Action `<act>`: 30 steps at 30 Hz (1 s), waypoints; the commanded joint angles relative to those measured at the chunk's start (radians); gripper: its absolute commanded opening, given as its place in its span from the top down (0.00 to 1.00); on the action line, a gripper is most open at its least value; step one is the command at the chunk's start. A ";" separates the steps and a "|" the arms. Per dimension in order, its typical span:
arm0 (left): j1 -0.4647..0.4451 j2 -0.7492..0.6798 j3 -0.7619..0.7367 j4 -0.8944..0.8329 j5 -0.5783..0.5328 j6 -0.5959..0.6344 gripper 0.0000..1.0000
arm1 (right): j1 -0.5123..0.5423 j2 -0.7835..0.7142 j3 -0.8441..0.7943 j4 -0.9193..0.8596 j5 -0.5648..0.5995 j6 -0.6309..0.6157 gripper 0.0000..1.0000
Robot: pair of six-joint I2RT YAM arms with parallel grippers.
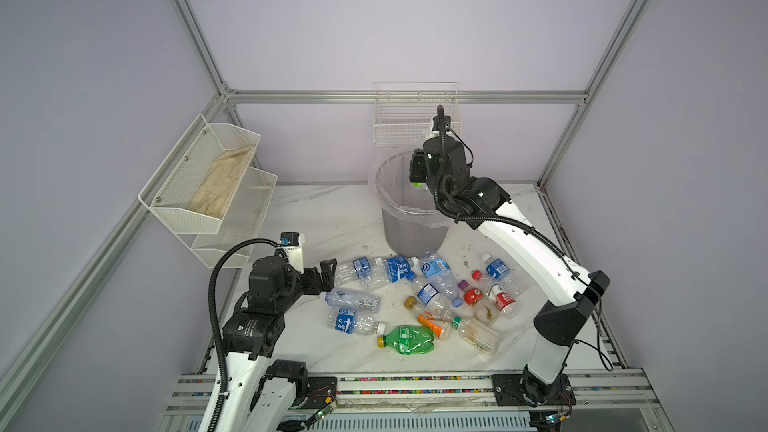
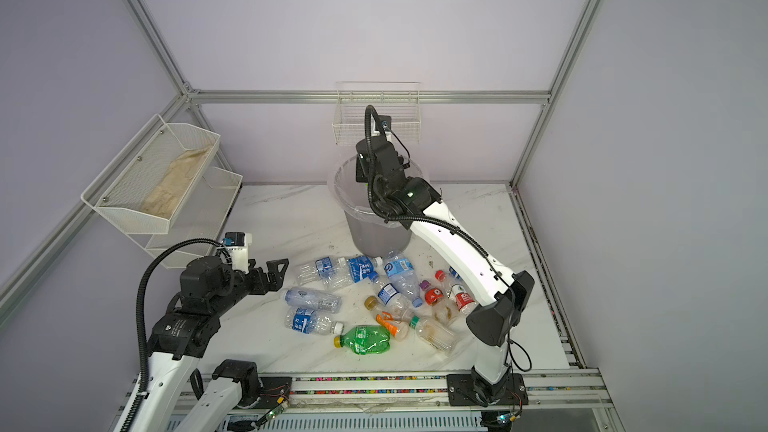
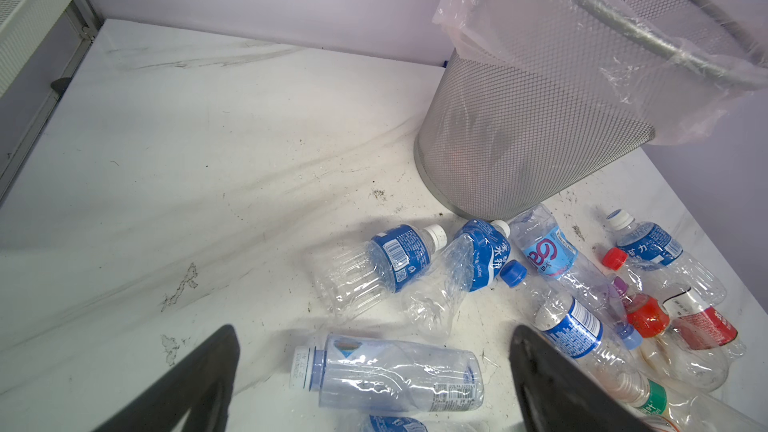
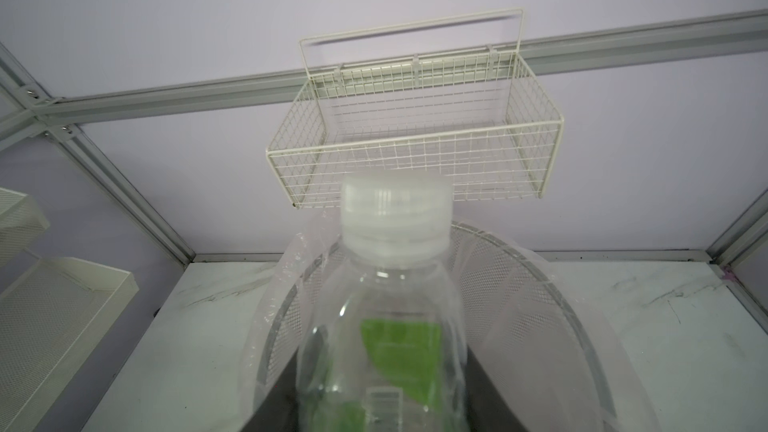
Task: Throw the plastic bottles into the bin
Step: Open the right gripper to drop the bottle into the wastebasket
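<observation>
Firmly, right gripper [image 1: 417, 179] grips bottle [image 4: 388, 317] over bin [image 1: 415, 234]

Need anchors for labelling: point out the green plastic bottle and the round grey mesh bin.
green plastic bottle [image 1: 409, 340]: a top view, mid-body.
round grey mesh bin [image 3: 519, 139]: left wrist view, mesh side wall.

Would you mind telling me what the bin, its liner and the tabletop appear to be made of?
The bin: probably metal mesh, matte grey; a fine see-through grid. Its liner: thin clear plastic film, glossy, wrinkled, folded over the rim. The tabletop: smooth white slab with grey veins; marble or a printed imitation, I cannot tell.
</observation>
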 commanded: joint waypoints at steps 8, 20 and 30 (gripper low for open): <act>-0.018 -0.016 -0.048 0.016 0.008 -0.004 0.00 | -0.047 0.048 0.104 -0.168 -0.066 0.091 0.03; -0.022 0.006 -0.049 0.019 0.033 0.002 0.00 | -0.045 -0.149 -0.135 -0.086 -0.124 0.094 0.02; -0.030 0.061 -0.055 0.034 0.120 0.009 0.00 | -0.045 -0.339 -0.425 0.033 -0.247 0.059 0.03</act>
